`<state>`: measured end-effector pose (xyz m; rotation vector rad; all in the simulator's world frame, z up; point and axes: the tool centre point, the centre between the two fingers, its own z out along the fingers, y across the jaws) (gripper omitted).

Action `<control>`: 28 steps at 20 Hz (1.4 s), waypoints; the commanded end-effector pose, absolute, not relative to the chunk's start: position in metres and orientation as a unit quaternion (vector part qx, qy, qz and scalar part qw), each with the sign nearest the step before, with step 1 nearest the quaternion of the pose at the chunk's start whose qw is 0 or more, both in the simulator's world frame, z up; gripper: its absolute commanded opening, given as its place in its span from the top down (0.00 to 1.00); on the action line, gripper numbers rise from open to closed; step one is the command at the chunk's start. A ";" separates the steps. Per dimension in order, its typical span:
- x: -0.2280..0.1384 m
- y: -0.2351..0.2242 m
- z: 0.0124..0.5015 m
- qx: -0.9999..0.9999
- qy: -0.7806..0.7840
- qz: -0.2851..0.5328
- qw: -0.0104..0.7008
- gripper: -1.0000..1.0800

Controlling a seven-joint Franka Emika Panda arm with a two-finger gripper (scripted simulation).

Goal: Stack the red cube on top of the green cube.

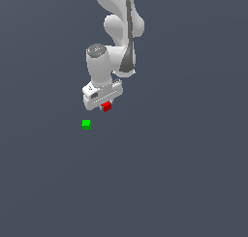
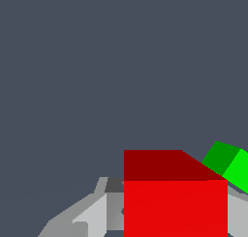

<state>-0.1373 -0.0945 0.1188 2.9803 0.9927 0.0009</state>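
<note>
The red cube (image 1: 107, 106) sits between the fingertips of my white gripper (image 1: 104, 105), which is shut on it. In the wrist view the red cube (image 2: 174, 202) fills the space between the two grey fingers (image 2: 94, 214), very close to the camera. The green cube (image 1: 86, 124) rests on the dark floor, a short way toward the exterior view's left of the gripper and lower in that picture. In the wrist view the green cube (image 2: 231, 166) peeks out just behind one corner of the red cube, apart from it.
A plain dark grey-blue floor (image 1: 184, 173) lies all around. The white arm (image 1: 118, 28) comes down from the upper middle of the exterior view.
</note>
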 end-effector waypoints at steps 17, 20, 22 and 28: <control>-0.102 -0.171 0.080 0.949 0.316 0.000 0.001 1.00; -0.094 -0.186 0.072 0.949 0.316 0.000 0.000 1.00; -0.090 -0.193 0.068 0.949 0.316 0.000 0.000 1.00; -0.084 -0.205 0.062 0.949 0.316 0.000 0.000 1.00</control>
